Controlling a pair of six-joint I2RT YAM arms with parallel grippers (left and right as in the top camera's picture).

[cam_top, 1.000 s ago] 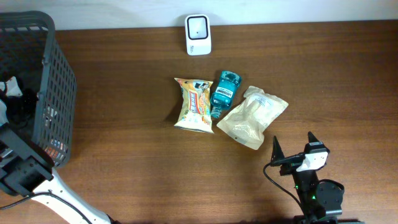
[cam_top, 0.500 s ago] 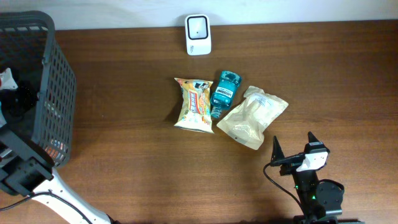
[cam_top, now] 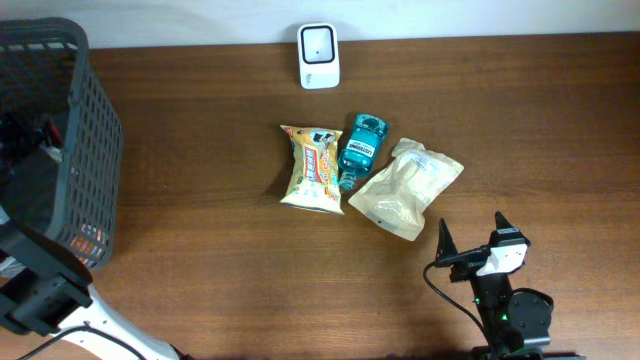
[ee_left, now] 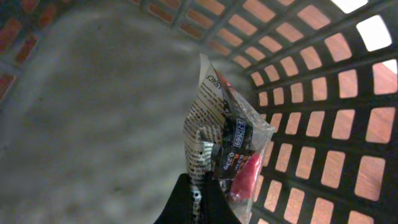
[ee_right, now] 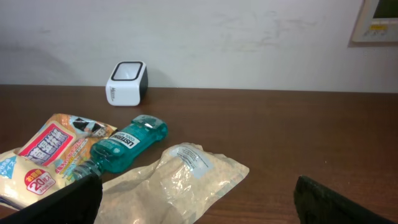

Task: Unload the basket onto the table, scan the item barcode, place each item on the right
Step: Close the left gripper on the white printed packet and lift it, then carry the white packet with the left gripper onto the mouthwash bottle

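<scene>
Left gripper [ee_left: 198,200] is clamped shut on the lower edge of a clear, crinkly plastic packet [ee_left: 225,140] with a white printed panel and red and dark contents. You hold it down inside the dark grey plastic mesh basket [ee_left: 323,124], close to one wall. You are at the pick, by my reading. Next you need a straight lift clear of the basket rim, then a carry across the brown wooden table [cam_top: 220,270] to the small white scanner box [cam_top: 319,55] at its far edge, with the barcode turned towards the scanner's dark window.

Your right gripper [cam_top: 471,226] rests at the near right with its jaws spread wide and nothing between them.

You cannot pick out a barcode among the packet's print, and the pinched edge is cut off by the frame. Whether the packet is off the basket floor is unclear. From overhead, the basket interior is too dark to read.
</scene>
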